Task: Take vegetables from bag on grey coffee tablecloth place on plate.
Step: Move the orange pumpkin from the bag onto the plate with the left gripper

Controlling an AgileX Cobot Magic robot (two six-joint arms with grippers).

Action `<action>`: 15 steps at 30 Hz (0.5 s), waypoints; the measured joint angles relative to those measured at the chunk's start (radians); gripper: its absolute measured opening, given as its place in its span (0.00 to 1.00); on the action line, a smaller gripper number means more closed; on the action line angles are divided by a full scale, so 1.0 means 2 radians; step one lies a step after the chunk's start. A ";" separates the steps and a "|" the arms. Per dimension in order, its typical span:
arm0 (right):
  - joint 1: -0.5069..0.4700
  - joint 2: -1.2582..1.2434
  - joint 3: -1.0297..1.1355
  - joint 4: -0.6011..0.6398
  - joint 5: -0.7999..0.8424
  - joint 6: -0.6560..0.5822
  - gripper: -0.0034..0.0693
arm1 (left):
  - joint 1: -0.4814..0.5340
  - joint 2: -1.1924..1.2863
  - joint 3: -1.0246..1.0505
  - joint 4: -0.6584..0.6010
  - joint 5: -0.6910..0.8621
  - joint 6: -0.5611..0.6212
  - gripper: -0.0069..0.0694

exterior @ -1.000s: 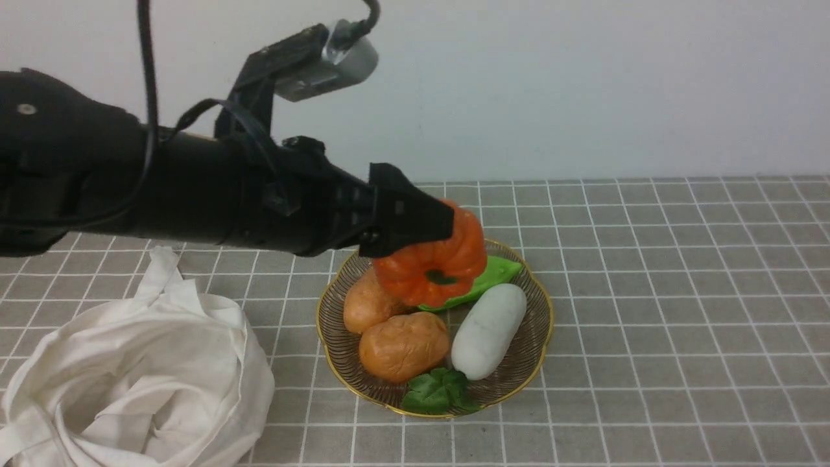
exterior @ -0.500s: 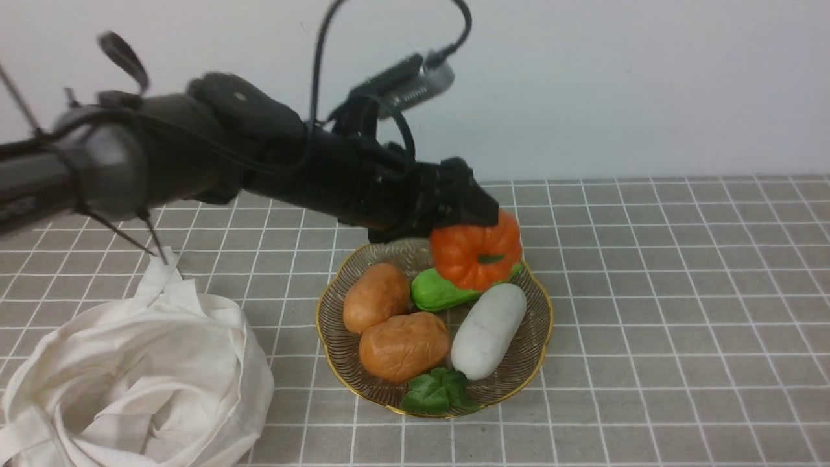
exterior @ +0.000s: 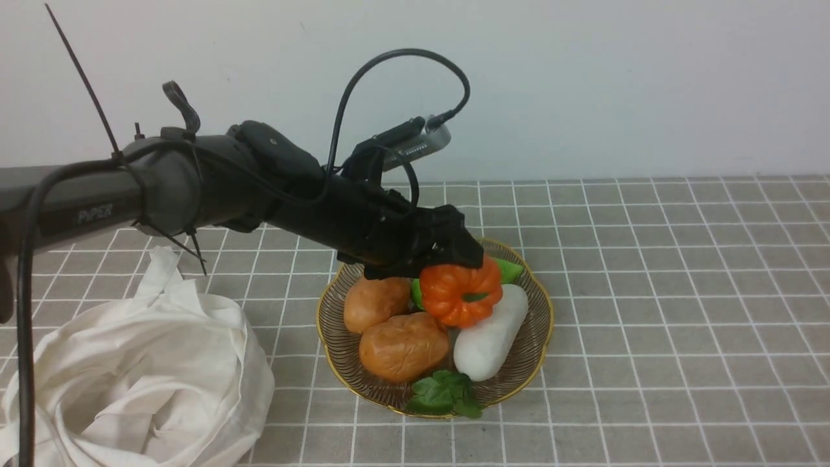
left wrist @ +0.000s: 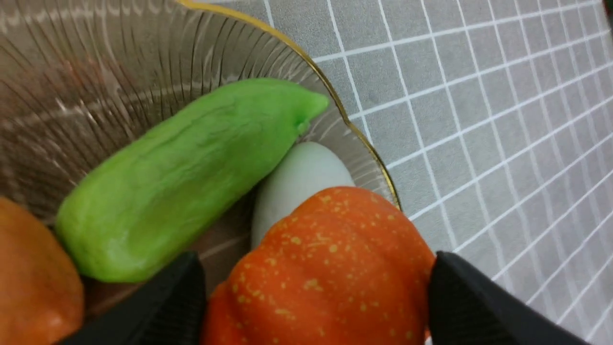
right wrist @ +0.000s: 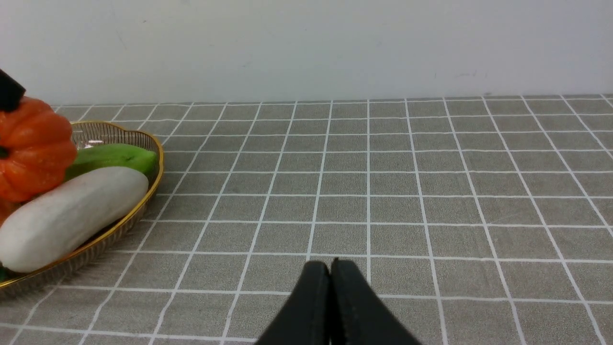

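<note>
Within the last second the pumpkin [exterior: 460,292] has come down from above the far rim of the plate [exterior: 519,371] to its middle, low against the green cucumber [left wrist: 182,177] and white radish [exterior: 489,340]. The left jaws stay clenched on its sides. The right jaws are pressed together, empty, over the tabletop [exterior: 681,292] well to the right. Likely only the release remains.

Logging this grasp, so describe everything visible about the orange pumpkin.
The small orange ribbed toy pumpkin, yellow-speckled, is tipped sideways, its green stem facing the front camera. The left claw clamps its sides with black fingers. It hangs over the amber glass plate, above the green cucumber and white radish; contact with them is unclear.
</note>
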 joint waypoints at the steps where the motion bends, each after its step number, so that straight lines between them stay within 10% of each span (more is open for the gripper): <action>1: 0.000 0.000 0.000 0.000 0.000 0.000 0.03 | 0.000 0.000 -0.004 0.006 0.001 0.002 0.86; 15: 0.000 0.000 0.000 0.000 0.000 0.000 0.03 | 0.015 -0.067 -0.036 0.146 0.044 -0.041 0.94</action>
